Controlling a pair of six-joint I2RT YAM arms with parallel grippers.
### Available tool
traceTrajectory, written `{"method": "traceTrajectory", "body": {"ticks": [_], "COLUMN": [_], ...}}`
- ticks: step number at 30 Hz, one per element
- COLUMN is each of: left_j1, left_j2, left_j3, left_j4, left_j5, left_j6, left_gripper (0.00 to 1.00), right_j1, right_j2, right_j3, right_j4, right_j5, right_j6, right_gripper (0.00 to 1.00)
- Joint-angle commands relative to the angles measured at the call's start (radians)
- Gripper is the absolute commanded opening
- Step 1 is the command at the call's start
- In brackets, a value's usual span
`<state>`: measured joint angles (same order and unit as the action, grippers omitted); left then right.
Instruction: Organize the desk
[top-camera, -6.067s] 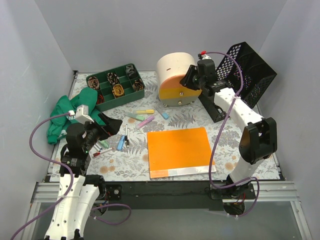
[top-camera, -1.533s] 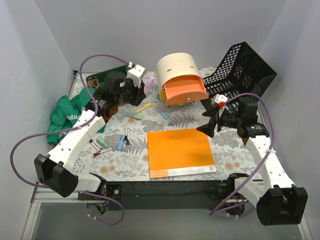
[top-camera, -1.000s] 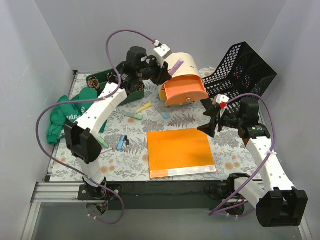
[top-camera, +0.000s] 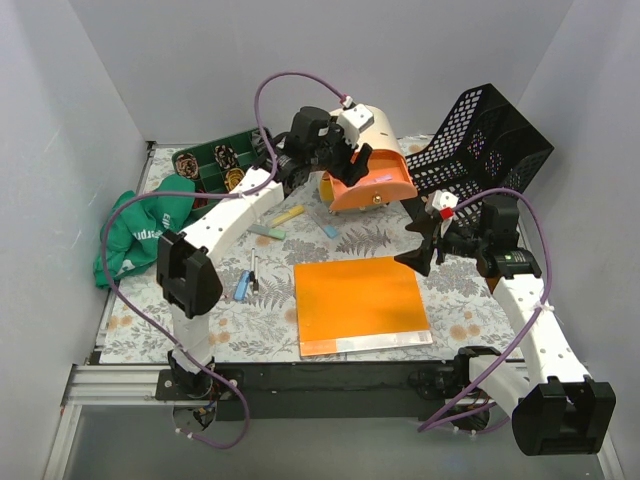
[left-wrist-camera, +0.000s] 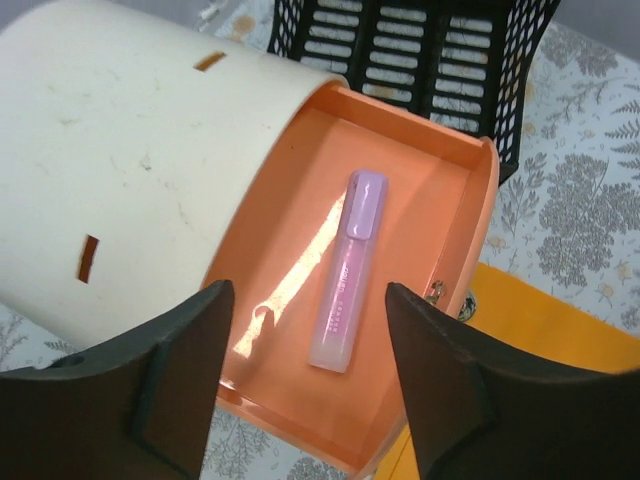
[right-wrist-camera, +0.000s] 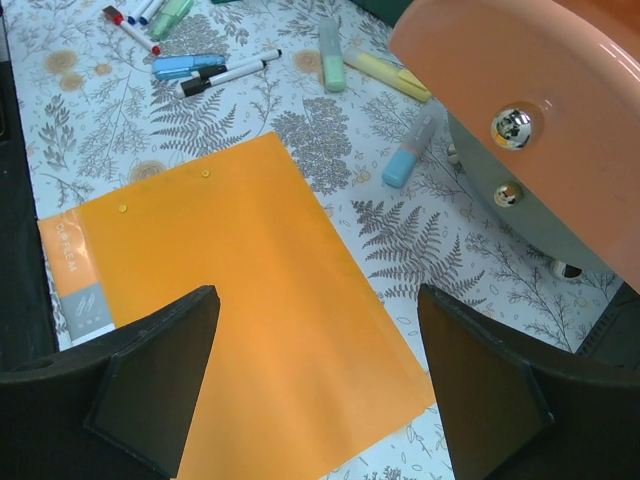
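Note:
The desk (top-camera: 375, 240) has a pale fern print. At its back stands a cream round organizer (top-camera: 345, 125) with its orange drawer (top-camera: 375, 185) pulled out. A lilac highlighter (left-wrist-camera: 347, 272) lies loose on the floor of the drawer (left-wrist-camera: 300, 330). My left gripper (left-wrist-camera: 308, 290) hovers open just above the drawer, touching nothing; it also shows from above (top-camera: 350, 160). My right gripper (top-camera: 420, 248) stands open and empty over the right edge of the orange folder (top-camera: 360, 300). The right wrist view shows that gripper (right-wrist-camera: 317, 295) over the folder (right-wrist-camera: 240, 290).
A green compartment tray (top-camera: 225, 165) and a green cloth (top-camera: 135, 230) sit at the left. A black mesh basket (top-camera: 495, 140) leans at the back right. Several pens and highlighters (top-camera: 245, 285) lie left of the folder, with others (top-camera: 288, 214) near the organizer.
My left gripper moved right over the drawer and opened; the lilac highlighter it carried now lies in the drawer. The right arm moved from the organizer out over the folder, and its gripper opened.

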<state>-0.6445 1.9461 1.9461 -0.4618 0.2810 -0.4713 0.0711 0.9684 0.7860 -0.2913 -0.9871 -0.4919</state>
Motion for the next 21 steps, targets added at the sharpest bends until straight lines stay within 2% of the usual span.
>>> {"method": "traceTrajectory", "body": {"ticks": [1, 2, 4, 5, 6, 10, 13, 15, 16, 17, 19, 21], "left_j1": [-0.001, 0.0, 0.0, 0.005, 0.006, 0.017, 0.026, 0.026, 0.028, 0.029, 0.029, 0.028], "left_j2": [-0.263, -0.316, -0.419, -0.537, -0.588, -0.84, -1.021, -1.163, -1.215, -1.26, -1.401, -1.499], "left_j3": [-0.117, -0.235, -0.359, -0.5, -0.559, -0.817, -0.988, -1.077, -1.154, -1.186, -1.268, -1.306], "left_j4": [0.147, 0.181, 0.29, 0.325, 0.383, 0.407, 0.384, 0.371, 0.365, 0.358, 0.327, 0.305], "left_j5": [-0.077, -0.098, -0.158, -0.179, -0.195, -0.267, -0.38, -0.489, -0.526, -0.608, -0.686, -0.773], "left_j6": [-0.076, -0.087, -0.116, -0.125, -0.133, -0.158, -0.17, -0.176, -0.185, -0.199, -0.246, -0.283], "left_gripper": [0.69, 0.81, 0.92, 0.98, 0.98, 0.98, 0.98, 0.98, 0.98, 0.98, 0.98, 0.98], "right_j1": [-0.007, -0.004, -0.002, 0.015, 0.031, 0.186, 0.367, 0.445, 0.535, 0.583, 0.712, 0.783], "right_j2": [-0.022, -0.017, -0.011, -0.005, -0.002, 0.027, 0.099, 0.157, 0.179, 0.228, 0.278, 0.367], "right_j3": [-0.008, -0.005, 0.002, 0.018, 0.028, 0.105, 0.22, 0.303, 0.33, 0.355, 0.432, 0.484], "right_j4": [-0.048, -0.061, -0.088, -0.098, -0.12, -0.182, -0.271, -0.298, -0.314, -0.334, -0.344, -0.348], "right_j5": [-0.068, -0.073, -0.074, -0.067, -0.055, 0.106, 0.244, 0.362, 0.413, 0.52, 0.621, 0.743], "right_j6": [-0.098, -0.117, -0.148, -0.158, -0.168, -0.22, -0.247, -0.261, -0.264, -0.263, -0.251, -0.223], "right_gripper": [0.89, 0.89, 0.88, 0.88, 0.88, 0.87, 0.85, 0.85, 0.85, 0.85, 0.84, 0.84]}}
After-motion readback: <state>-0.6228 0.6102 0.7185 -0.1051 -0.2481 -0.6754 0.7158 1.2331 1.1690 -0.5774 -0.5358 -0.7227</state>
